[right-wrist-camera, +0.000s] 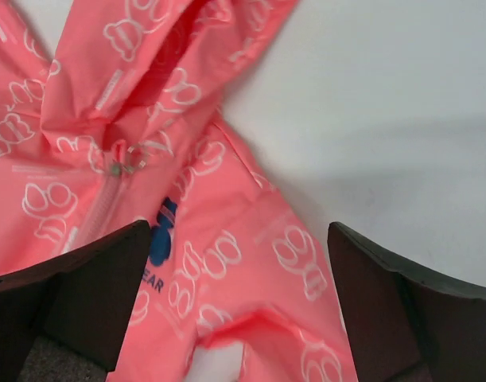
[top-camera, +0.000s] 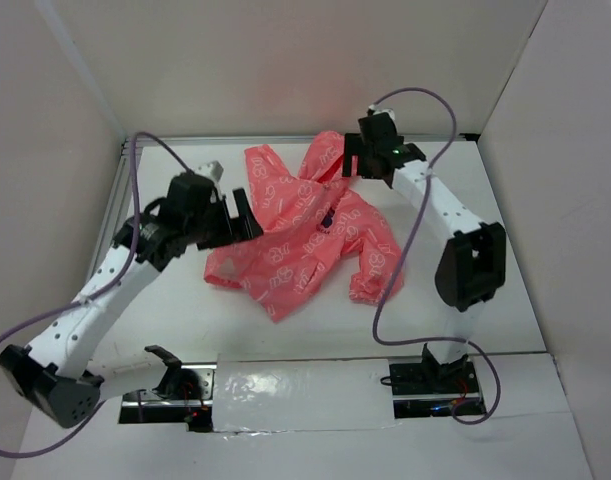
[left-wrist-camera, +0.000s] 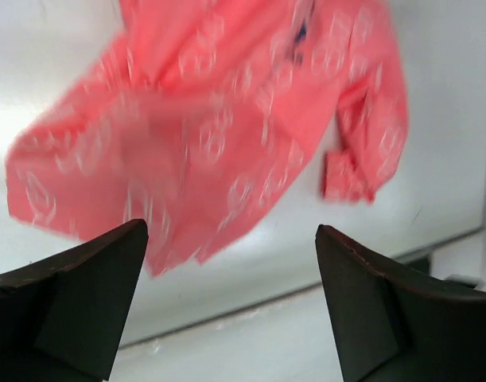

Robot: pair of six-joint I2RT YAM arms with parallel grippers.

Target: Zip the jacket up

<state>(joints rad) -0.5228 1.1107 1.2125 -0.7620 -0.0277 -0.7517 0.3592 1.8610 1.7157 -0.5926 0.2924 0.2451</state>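
The coral-pink jacket [top-camera: 305, 225] lies crumpled on the white table, hood toward the back wall, its front closed up to the neck. My left gripper [top-camera: 247, 215] hovers at its left side, open and empty. In the left wrist view the jacket [left-wrist-camera: 227, 119] is blurred, beyond the left gripper [left-wrist-camera: 231, 227]. My right gripper [top-camera: 350, 160] hangs above the hood end, open. Its wrist view shows the jacket [right-wrist-camera: 250, 263] below the right gripper [right-wrist-camera: 239, 226], with the metal zipper pull [right-wrist-camera: 127, 163] at the neck and a dark blue emblem [right-wrist-camera: 161, 235].
White walls [top-camera: 65, 120] enclose the table on the left, back and right. Purple cables [top-camera: 410, 240] loop from both arms. A taped white strip [top-camera: 305, 395] runs along the near edge between the two arm bases.
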